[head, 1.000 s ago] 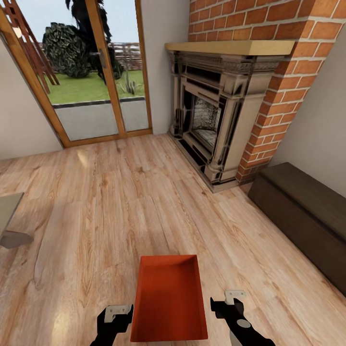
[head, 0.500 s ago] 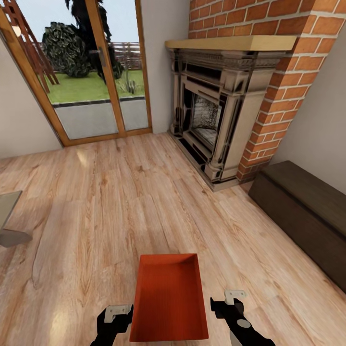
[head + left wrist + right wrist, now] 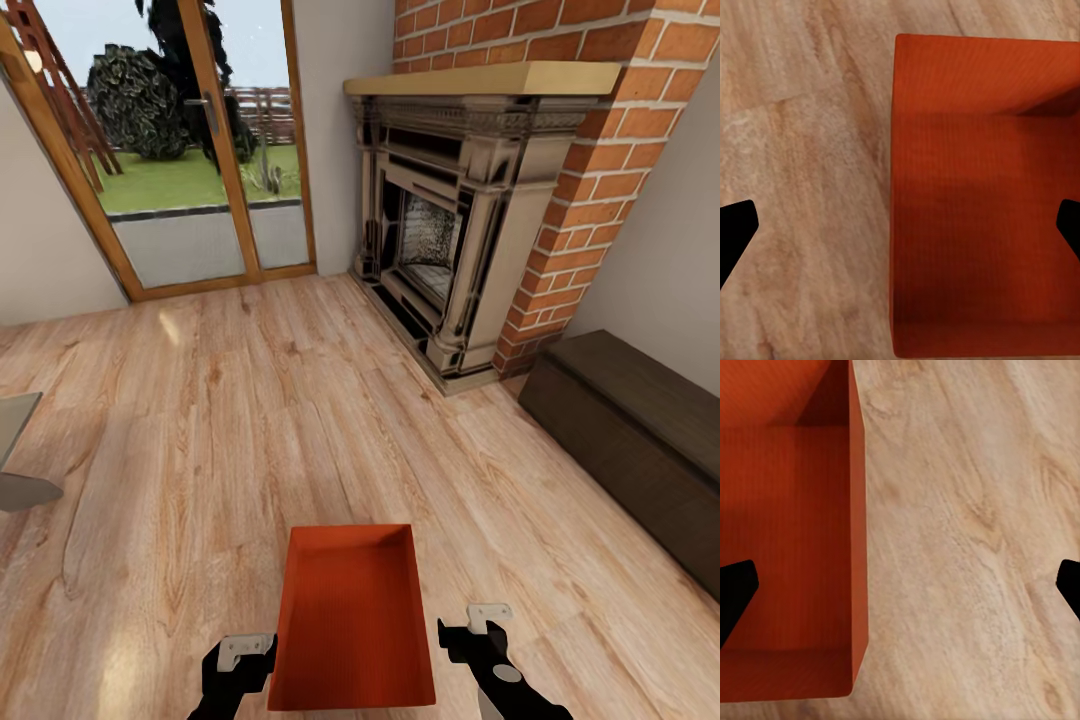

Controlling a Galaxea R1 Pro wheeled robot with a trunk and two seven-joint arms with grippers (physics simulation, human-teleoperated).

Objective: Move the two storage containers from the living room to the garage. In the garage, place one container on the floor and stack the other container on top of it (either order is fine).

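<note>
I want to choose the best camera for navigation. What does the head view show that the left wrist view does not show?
Head view alone: the brick fireplace, the glass door to the garden, a dark bench, and both grippers, left gripper and right gripper, flanking the bin. Left wrist view alone: the fine ribbing of the bin's bottom, seen close. Both share: the orange-red storage container and the wood-plank floor.

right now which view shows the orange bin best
The head view: the storage container shows nearly whole, open top up, on the wood floor between both grippers. The left wrist and right wrist views each show one side wall and part of the bottom.
</note>
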